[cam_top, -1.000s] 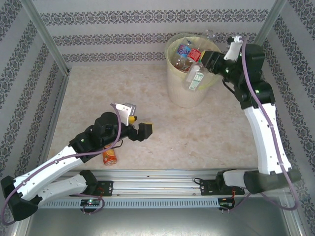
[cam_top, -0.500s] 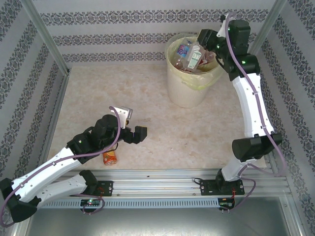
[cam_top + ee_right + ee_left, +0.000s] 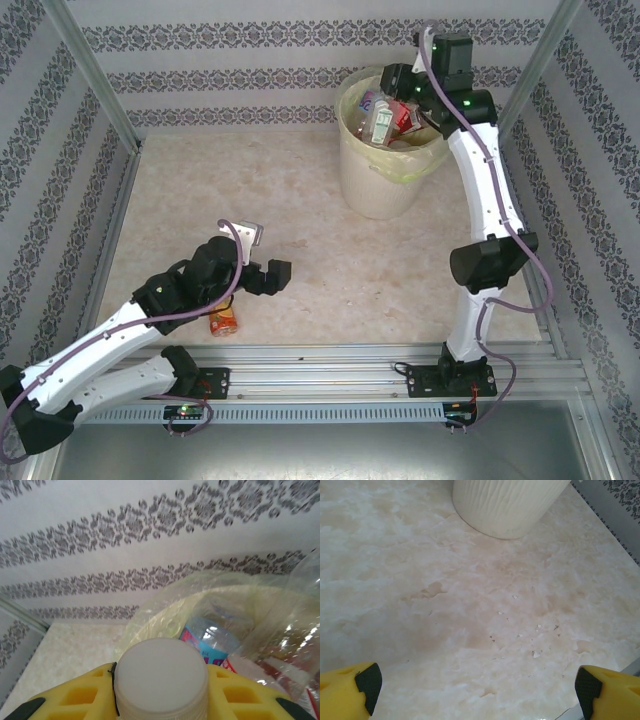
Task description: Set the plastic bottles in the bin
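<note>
**Desk:** What is happening at the bin [image 3: 385, 190]?

**Photographer:** The right gripper [image 3: 161, 700] is hanging over the bin's mouth, its yellow fingers [image 3: 75, 697] clamping a white-capped bottle [image 3: 161, 672]. Inside the bin, bottles are lying in the pale yellow-green liner [image 3: 210, 595]. One is wearing a blue-and-pink label [image 3: 207, 647], but its lettering is blurring past reading.

**Desk:** And the left side?

**Photographer:** The left gripper [image 3: 477, 682] is hovering well apart from the bin, jaws spread wide and gripping nothing. An orange-labelled bottle [image 3: 224, 320] is lying on the marbled table [image 3: 350, 260], farther still from the bin. Its brand is too small to read.
</note>
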